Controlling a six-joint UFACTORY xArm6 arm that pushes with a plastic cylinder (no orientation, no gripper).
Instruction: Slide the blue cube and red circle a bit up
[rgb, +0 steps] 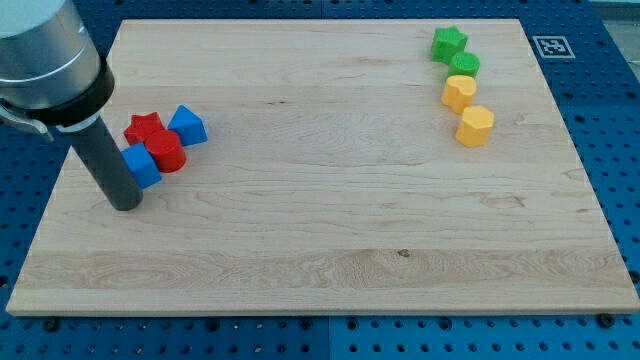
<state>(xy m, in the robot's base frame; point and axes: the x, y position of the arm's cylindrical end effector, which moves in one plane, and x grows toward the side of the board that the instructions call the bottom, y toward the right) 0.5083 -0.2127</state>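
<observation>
— Blocks first: where are they sitting?
— Blue cube (142, 166) is touching the red circle (166, 151) at the surface's (320, 240) left; my tip (124, 203) is resting just below-left of the cube.
— Claw?
— Rod only, so nothing is opening or closing.

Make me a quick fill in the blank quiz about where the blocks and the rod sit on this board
1. My tip rests at the lower left of the ____ cube.
2. The red circle sits just below the red ____.
3. Beside the green star lies a green circle, and below them two ____ blocks.

Missing words: blue; star; yellow
</observation>
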